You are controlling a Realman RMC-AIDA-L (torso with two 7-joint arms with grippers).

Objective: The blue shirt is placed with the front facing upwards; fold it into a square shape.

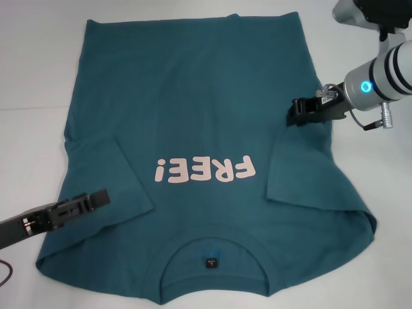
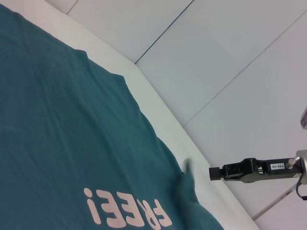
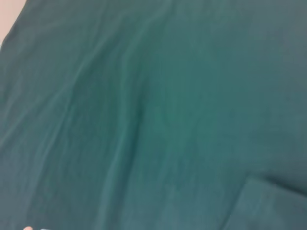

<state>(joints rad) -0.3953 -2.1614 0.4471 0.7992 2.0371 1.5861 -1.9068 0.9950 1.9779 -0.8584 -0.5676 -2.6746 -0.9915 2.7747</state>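
Teal-blue cotton short-sleeved T-shirt (image 1: 206, 116) with pale pink "FREE!" lettering (image 1: 205, 170) lies chest-up on the white table (image 1: 38, 77), spread nearly flat, its ribbed round collar (image 1: 212, 257) nearest the robot and its hem at the far side. Both sleeves appear already turned in over the body, one on each side of the lettering, which narrows the cloth toward a rectangle ready for squaring.

Left of the lettering, the left gripper (image 1: 96, 198) hovers low over the folded-in sleeve, near the shirt's left edge; I cannot tell whether its fingers are spread or pressed together. It is not going in for a grasp.

Right of the lettering and farther toward the hem, the right gripper (image 1: 297, 114) sits at the shirt's right side edge, close to the cloth. Whether it pinches fabric cannot be told; its own wrist view shows only teal cloth close beneath it. Reaching in from the side, it is starting to open after laying the sleeve in.
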